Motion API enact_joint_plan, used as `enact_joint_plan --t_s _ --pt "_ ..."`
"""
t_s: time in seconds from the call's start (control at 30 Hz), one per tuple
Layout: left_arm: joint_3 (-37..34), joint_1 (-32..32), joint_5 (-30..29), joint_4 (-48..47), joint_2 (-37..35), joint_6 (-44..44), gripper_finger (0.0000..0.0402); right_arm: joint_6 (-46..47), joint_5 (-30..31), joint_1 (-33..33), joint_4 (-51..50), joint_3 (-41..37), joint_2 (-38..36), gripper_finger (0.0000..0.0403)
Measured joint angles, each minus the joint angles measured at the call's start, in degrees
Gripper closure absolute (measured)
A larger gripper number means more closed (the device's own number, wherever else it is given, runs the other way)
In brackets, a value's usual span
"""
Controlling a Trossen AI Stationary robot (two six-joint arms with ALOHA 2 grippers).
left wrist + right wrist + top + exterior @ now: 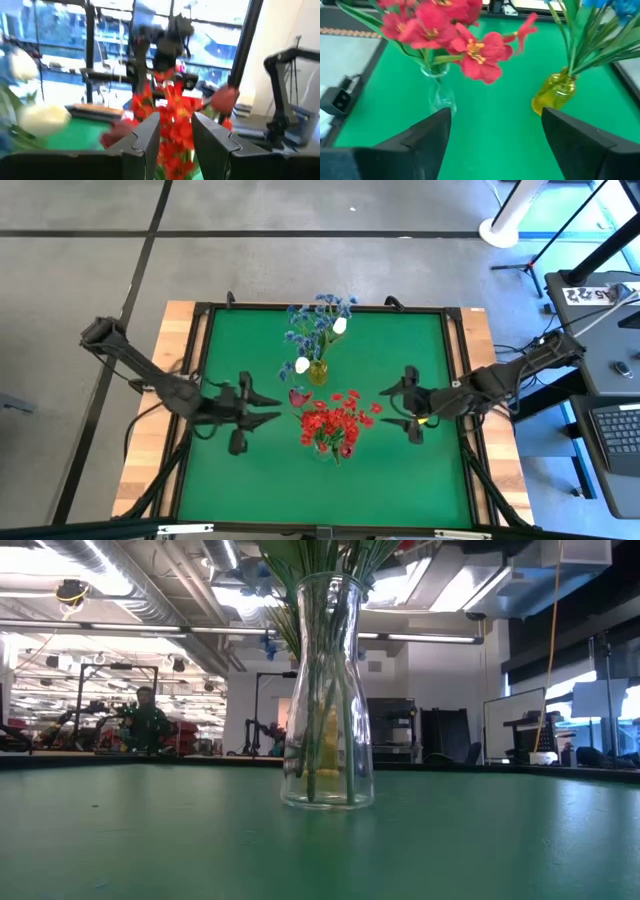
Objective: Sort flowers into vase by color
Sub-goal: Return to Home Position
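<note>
A clear glass vase [328, 446] near the table's middle holds red sprays [338, 420]; its green stems show in the low view [328, 690]. Behind it, a yellow vase [318, 371] holds blue sprays [316, 320] and two white buds [302, 365]. A pink bud [298, 395] sticks out at the red bunch's far-left edge. My left gripper [275, 409] hovers open just left of the red bunch, pointing at it [176, 122]. My right gripper [384, 406] hovers wide open to the right of the bunch [496, 117]. Neither holds anything.
The green mat is framed by a dark rail [200, 380] on a wooden table. Bare mat lies in front of the clear vase and toward both side rails. A person [146, 720] sits far back in the room beyond the table.
</note>
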Motion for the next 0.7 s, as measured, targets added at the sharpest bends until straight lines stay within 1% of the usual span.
enact_joint_plan --t_s 0.1,0.17,0.23,0.27,0.37,0.53,0.63,0.7 --pt "0.02 -1.51 -2.84 -2.47 -4.83 3.34 0.0294 -1.8 0.81 -0.03 -0.48 -0.13 -0.69 0.011" --pt "0.02 -2.08 -3.3 -4.4 -8.01 5.09 0.0294 -3.11 1.71 -0.03 -0.26 -0.14 -0.77 0.0124" --pt "0.02 -2.25 -3.0 -6.28 -10.86 6.41 0.0295 -6.03 2.3 -0.03 3.16 -1.68 -0.94 0.0138" --pt "0.02 -2.3 -2.88 -7.44 -12.31 6.65 0.0297 -7.99 2.21 -0.03 6.16 -3.32 -1.63 0.0146" --pt "0.02 -2.3 -2.77 -10.7 -15.9 6.52 0.0314 -12.29 -0.7 -0.24 16.27 -9.26 -5.7 0.0171" --pt "-0.77 -1.61 -2.53 -13.68 -19.28 7.63 0.0361 -15.95 -4.52 -4.21 30.71 -21.91 -15.67 0.0208" --pt "-3.62 1.62 -2.37 -13.47 -19.95 7.63 0.0391 -16.93 -7.98 -8.65 40.5 -29.09 -21.58 0.0227" --pt "-5.97 4.96 -0.28 -12.12 -19.91 6.39 0.0398 -16.95 -10.87 -12.18 43.49 -33.06 -24.87 0.0238"
